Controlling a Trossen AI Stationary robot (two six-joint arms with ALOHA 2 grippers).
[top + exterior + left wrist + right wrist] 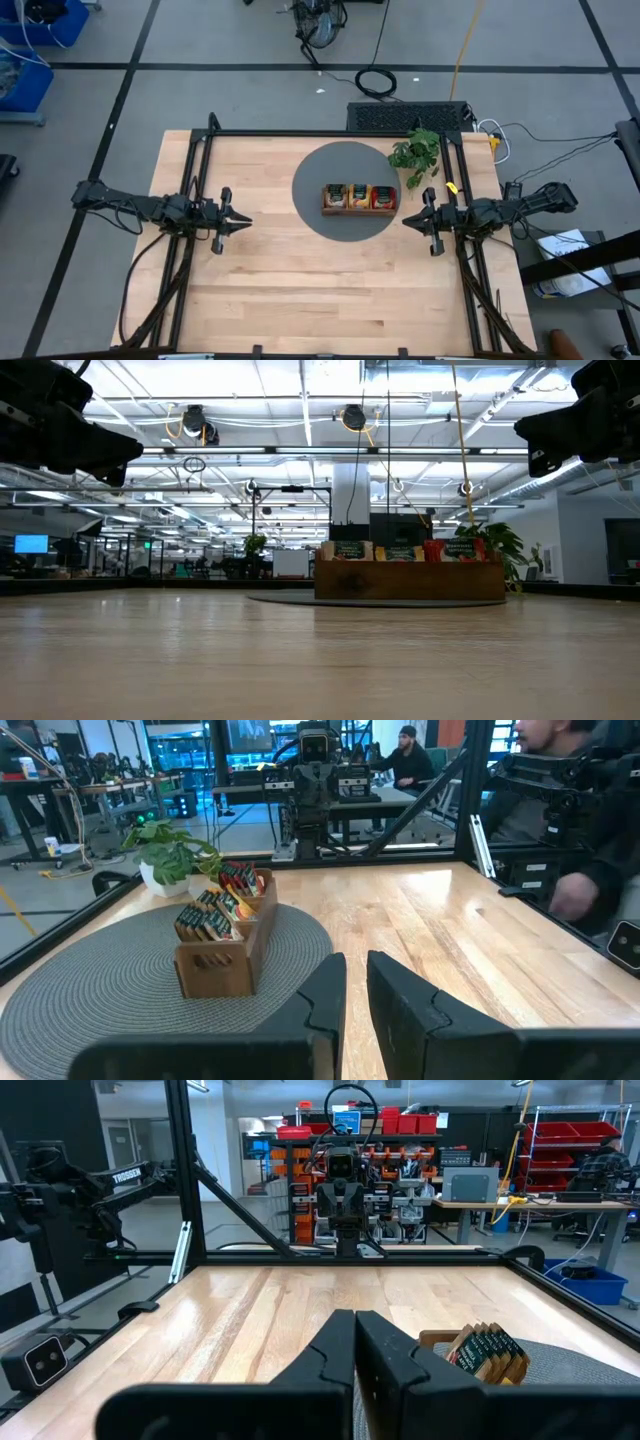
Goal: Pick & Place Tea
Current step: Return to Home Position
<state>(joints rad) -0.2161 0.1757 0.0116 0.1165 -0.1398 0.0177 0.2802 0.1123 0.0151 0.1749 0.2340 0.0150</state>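
Note:
The tea (359, 195) is a set of small packets standing upright in a brown wooden tray (358, 211) with three compartments. The tray rests on a round grey mat (320, 170) at the table's far middle. The left wrist view shows the tea (215, 910) and the tray (215, 970) too. My left gripper (248, 218) hovers level at the table's left, pointing at the tray; its fingers (356, 960) stand a narrow gap apart, holding nothing. My right gripper (405, 218) hovers level just right of the tray, shut and empty (355, 1315).
A green leafy plant (417, 152) in a white pot stands at the mat's far right edge. Black frame rails (200, 170) run along the table's left, right and far sides. Bare wood lies on the near half. People (560, 820) sit beyond the table.

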